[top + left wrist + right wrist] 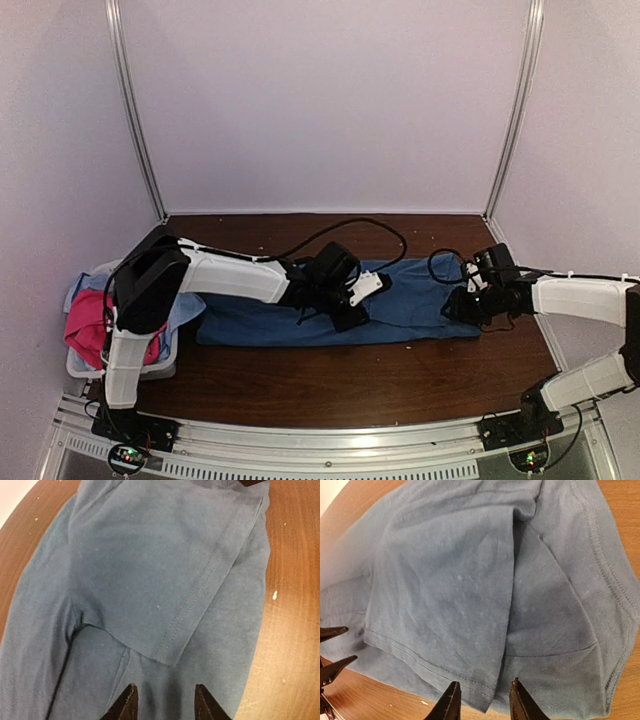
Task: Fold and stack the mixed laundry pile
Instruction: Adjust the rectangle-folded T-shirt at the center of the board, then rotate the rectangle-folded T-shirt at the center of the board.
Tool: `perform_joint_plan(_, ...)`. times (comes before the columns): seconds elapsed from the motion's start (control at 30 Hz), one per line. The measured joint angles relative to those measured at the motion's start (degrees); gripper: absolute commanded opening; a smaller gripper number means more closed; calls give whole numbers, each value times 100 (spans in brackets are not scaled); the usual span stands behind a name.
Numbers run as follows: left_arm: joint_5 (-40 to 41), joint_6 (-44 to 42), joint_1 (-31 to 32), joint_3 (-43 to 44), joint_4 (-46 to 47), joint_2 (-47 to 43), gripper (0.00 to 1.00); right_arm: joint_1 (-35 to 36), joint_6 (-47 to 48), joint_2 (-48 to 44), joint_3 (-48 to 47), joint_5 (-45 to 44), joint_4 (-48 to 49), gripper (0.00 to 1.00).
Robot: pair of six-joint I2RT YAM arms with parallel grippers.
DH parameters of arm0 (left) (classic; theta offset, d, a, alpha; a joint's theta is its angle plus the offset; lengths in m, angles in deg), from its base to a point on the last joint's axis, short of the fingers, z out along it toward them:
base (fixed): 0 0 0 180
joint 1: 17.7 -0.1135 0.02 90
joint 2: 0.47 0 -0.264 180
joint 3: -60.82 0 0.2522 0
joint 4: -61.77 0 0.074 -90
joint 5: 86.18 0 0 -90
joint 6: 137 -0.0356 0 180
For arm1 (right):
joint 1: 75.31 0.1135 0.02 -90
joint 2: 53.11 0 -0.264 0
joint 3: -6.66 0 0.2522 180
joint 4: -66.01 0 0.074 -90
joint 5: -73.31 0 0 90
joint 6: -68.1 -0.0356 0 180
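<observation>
The dark blue T-shirt point(260, 322) lies flat as a long band across the middle of the brown table point(330, 385). My left gripper point(348, 312) is open low over the shirt's middle. In the left wrist view its jaws point(165, 701) stand apart over the cloth point(150, 570), just below a folded-over sleeve hem. My right gripper point(466, 305) is open at the shirt's right end. In the right wrist view point(485, 701) a hemmed corner of the shirt point(460, 580) lies between its fingertips. The magenta-pink shirt point(85, 325) and the pale light-blue cloth point(188, 310) sit in the basket at the left.
The white slotted basket point(75, 368) stands at the table's left edge, partly under my left arm. Black cables point(350, 225) loop over the back of the table. White walls close in behind and at both sides. Bare wood shows in front of the shirt.
</observation>
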Motion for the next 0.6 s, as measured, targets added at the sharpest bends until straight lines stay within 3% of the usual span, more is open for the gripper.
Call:
perform_joint_plan(0.07, -76, 57, -72, -101, -9, -273, 42, -9, 70, -114, -175, -151, -92, 53)
perform_joint_plan(0.23, -131, 275, -490, -122, 46, -837, 43, -136, 367, 173, -1097, -603, -98, 48)
perform_joint_plan(0.6, 192, 811, -1381, -332, -107, -925, 45, -531, 901, 2553, -2531, -887, 376, 38)
